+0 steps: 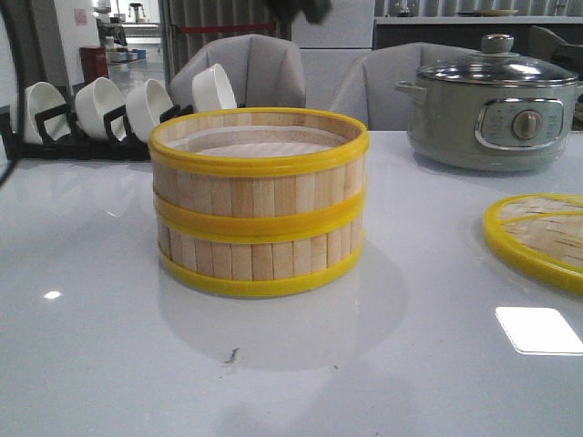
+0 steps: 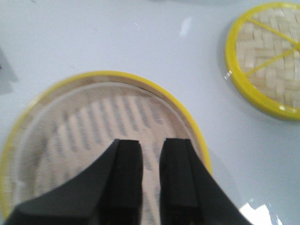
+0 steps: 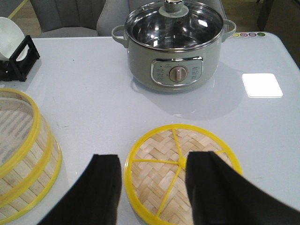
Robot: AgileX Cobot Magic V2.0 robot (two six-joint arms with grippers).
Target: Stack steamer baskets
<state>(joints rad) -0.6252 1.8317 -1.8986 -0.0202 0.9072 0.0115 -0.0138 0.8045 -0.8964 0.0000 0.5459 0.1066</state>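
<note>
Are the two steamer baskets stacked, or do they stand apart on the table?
Stacked. In the front view the upper steamer basket sits squarely on the lower steamer basket, yellow rings meeting, both upright.

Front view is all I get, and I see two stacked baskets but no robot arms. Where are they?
Observer: The left end effector hangs over the top steamer basket, fingers slightly apart, holding nothing.
Operator: And the other arm?
Observer: The right end effector is wide open over the woven lid, holding nothing.
Operator: Is anything inside the top basket?
Observer: No food, only its slatted floor under a pale liner.
</note>
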